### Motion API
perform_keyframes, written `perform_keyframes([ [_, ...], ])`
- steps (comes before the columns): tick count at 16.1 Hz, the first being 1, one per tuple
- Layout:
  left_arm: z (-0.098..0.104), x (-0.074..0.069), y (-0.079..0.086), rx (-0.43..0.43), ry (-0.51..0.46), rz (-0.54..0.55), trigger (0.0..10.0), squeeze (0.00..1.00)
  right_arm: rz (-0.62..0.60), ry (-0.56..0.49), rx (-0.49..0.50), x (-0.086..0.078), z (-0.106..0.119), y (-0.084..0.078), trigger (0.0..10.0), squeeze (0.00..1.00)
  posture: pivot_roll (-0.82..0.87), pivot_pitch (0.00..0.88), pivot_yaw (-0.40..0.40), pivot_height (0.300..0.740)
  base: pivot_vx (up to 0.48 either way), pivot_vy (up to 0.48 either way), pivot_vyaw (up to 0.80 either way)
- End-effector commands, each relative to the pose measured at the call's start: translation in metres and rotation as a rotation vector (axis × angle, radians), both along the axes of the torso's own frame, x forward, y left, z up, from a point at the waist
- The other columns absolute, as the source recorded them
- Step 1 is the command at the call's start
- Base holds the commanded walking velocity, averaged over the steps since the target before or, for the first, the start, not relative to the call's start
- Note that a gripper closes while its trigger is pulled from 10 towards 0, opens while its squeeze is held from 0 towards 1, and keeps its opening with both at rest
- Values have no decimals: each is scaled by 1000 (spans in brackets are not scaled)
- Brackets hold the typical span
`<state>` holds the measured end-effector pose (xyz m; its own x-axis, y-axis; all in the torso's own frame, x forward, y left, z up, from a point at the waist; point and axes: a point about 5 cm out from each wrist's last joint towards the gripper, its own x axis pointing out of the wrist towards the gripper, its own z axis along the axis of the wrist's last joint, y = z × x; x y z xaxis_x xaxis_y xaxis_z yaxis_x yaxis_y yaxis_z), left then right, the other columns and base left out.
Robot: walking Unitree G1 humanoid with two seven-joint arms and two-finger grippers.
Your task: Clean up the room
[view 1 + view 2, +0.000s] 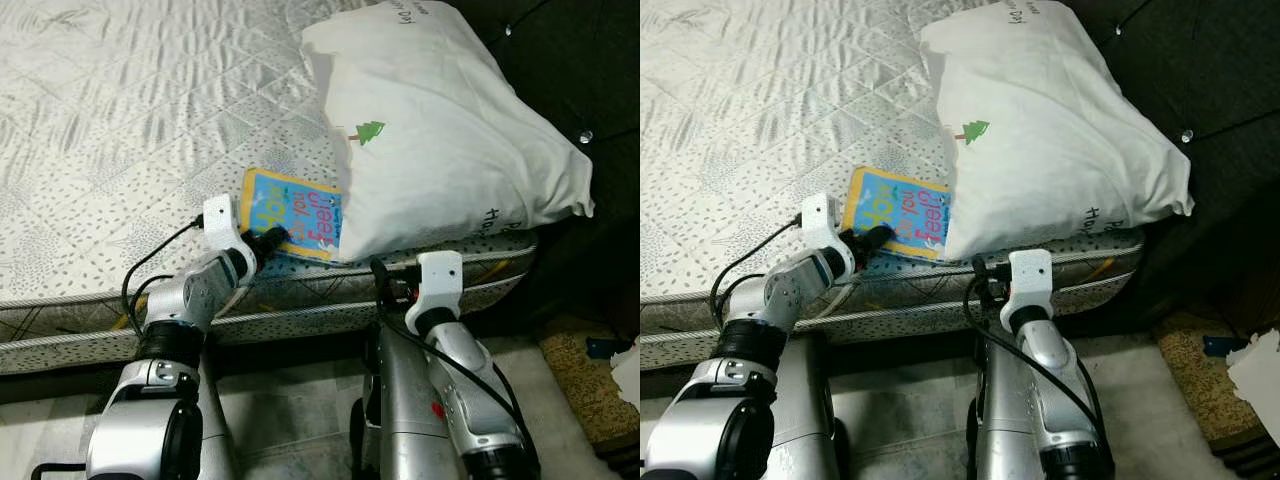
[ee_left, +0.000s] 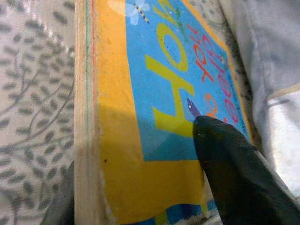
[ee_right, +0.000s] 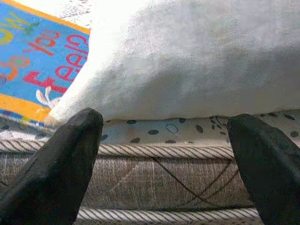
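Silver arms reach over the bed [image 1: 90, 150] edge. Left end effector [image 1: 272, 238] pinches the book's [image 1: 300, 215] near corner, its far side tucked beneath the pillow [image 1: 450, 140]; slide it out flat. Right end effector [image 3: 164, 154] gapes empty below the pillow.

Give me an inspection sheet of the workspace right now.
Surface: bare quilted mattress.
Job's things: book flat near the mattress edge, one side tucked under the white pillow.
Clutter: white paper on the floor at right.
Grippers: left gripper closed on the book's edge, one finger on the cover; right gripper open, facing the mattress side below the pillow.
Cables: black cable looping off the left wrist.
Surroundings: dark headboard behind the pillow.
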<state>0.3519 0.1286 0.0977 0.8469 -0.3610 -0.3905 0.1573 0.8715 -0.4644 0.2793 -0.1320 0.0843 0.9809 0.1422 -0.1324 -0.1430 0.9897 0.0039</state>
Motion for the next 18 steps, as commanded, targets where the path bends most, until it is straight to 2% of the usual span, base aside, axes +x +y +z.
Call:
perform_keyframes([
  [1,-12,-7,1,61,54,-5,10000,1000,-20,10,2,-1,-3,-3,10000,0,-5,115,-47,482,0,0,0],
  [4,-11,-11,11,100,53,47,10000,1000,-24,6,9,2,-3,-2,10000,0,8,106,-40,482,0,0,0],
  [11,-7,-10,50,261,33,125,10000,1000,-32,-6,21,9,-3,1,10000,0,26,78,-26,482,0,0,0],
  [13,-4,-10,51,311,19,96,10000,1000,-33,-10,22,10,-3,1,10000,0,29,73,-26,482,0,0,0],
  [15,-7,-14,43,256,50,50,10000,1000,-33,-11,23,11,-4,1,10000,0,31,69,-25,482,0,0,0],
  [18,-6,-16,44,312,66,-12,10000,1000,-32,-15,25,13,-4,1,10000,0,35,66,-23,482,0,0,0],
])
